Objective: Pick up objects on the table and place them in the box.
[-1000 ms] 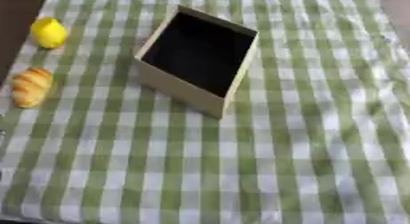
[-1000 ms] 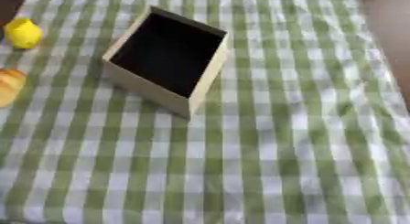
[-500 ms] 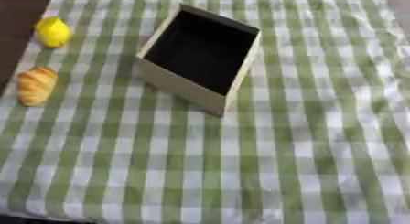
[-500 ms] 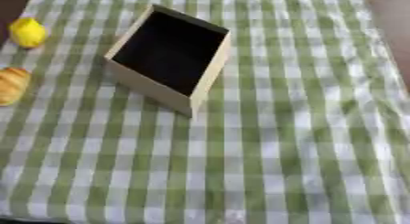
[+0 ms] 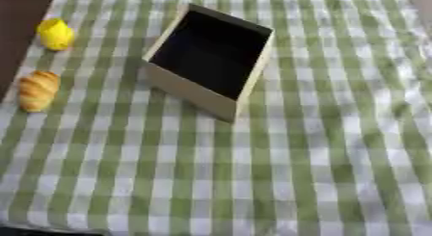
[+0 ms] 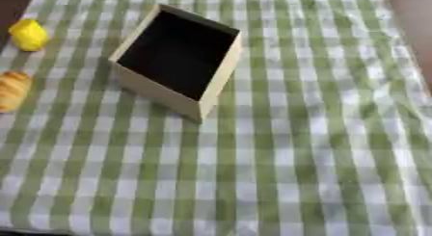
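An open cream box (image 5: 190, 88) with a dark inside stands on the green and white checked cloth (image 5: 320, 158), upper middle. Nothing shows inside it. A yellow object (image 5: 56, 33) lies at the far left near the cloth's edge. A golden-brown croissant-like piece (image 5: 38, 89) lies on the left, nearer to me than the yellow one. Neither of my hands shows in either view.
The checked cloth covers the table. Its left edge (image 5: 33, 8) meets a dark brown surface at the upper left. A dark strip runs along the bottom left corner (image 5: 42, 230).
The whole picture has hardly shifted. The box, the yellow object and the croissant keep their places on the cloth.
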Available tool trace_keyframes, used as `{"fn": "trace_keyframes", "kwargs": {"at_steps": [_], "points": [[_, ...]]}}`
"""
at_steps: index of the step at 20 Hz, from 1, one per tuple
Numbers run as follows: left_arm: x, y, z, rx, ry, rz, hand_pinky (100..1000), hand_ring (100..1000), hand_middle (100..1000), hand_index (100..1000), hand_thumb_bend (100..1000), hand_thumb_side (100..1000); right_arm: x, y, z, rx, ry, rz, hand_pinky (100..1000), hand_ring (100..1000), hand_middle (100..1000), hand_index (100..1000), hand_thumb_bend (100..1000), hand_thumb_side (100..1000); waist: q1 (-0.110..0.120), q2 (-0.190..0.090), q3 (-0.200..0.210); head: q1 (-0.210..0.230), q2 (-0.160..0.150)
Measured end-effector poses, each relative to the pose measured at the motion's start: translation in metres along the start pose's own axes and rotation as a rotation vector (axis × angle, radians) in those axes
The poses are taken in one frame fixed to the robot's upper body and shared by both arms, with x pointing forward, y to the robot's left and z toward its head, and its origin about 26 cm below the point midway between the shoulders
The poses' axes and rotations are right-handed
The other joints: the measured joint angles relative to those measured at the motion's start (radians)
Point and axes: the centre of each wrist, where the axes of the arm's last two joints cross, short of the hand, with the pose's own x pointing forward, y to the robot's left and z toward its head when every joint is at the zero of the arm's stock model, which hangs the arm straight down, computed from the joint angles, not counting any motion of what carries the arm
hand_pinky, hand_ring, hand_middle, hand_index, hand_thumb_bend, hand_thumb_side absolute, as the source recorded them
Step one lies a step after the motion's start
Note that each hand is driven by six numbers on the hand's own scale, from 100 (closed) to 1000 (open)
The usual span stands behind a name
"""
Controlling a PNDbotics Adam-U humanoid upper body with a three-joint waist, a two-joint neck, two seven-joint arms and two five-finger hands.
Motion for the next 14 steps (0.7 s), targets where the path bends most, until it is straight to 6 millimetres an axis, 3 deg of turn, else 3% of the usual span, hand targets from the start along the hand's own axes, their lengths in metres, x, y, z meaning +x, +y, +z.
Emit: {"fn": "trace_keyframes", "kwargs": {"at_steps": [6,14], "points": [[-0.025,0.017,-0.029,-0.171,0.038,-0.113,724,798,799,914,405,661,0.000,0.000,0.001,0.011,0.007,0.004,897,803,744,891,100,541,0.000,0.000,0.000,-0.004,0.000],[-0.046,0.008,-0.044,-0.389,0.062,-0.199,756,820,812,903,528,592,0.000,0.001,0.002,0.022,0.010,0.000,898,804,743,891,100,550,0.000,0.000,-0.006,0.015,0.000]]}}
